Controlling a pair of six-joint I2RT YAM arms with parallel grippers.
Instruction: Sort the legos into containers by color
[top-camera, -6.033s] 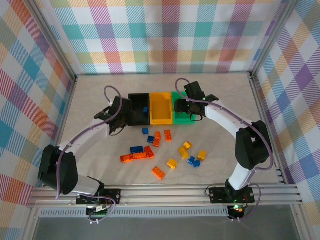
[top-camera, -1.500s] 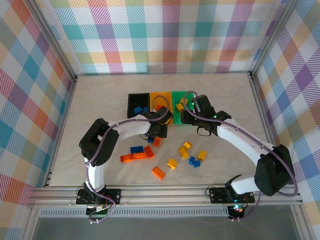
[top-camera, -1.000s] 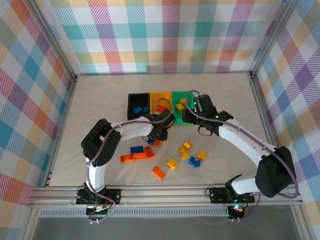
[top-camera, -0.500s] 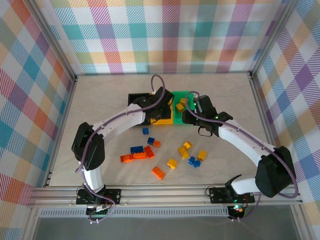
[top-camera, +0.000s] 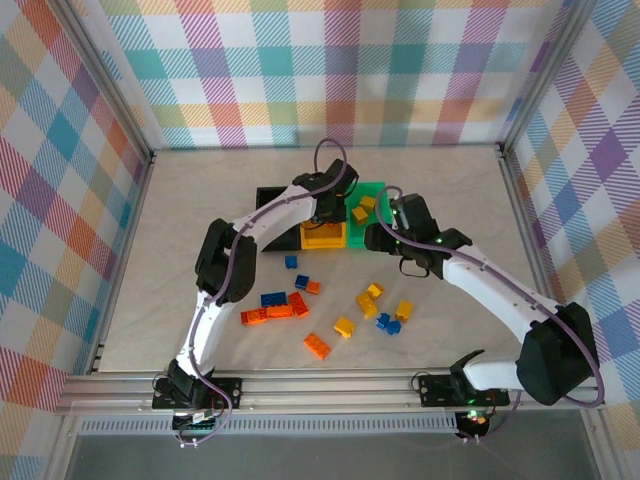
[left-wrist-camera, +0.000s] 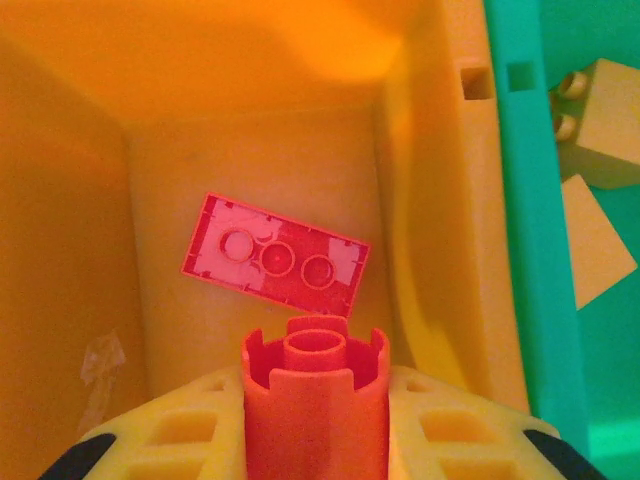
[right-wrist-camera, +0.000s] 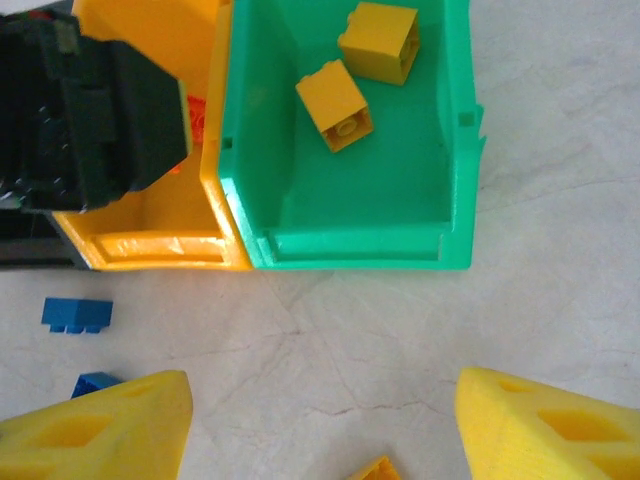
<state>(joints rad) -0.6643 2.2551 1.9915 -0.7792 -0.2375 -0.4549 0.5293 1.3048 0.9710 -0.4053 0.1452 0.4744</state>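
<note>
Sitting between left fingers (left-wrist-camera: 170, 440), orange lego (left-wrist-camera: 315, 400)

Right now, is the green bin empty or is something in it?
Not empty: the green bin holds a yellow brick and a second yellow brick beside it, both lying on its floor.

Pale table (top-camera: 200, 190) enclosed by plaid walls (top-camera: 330, 70)
The tabletop is seen to be light beige with faint veining. It is bounded on three sides by pastel checked panels. Silver metal posts (top-camera: 105, 75) are set at the back corners, and a ribbed metal rail (top-camera: 330, 385) is laid along the near edge.
</note>
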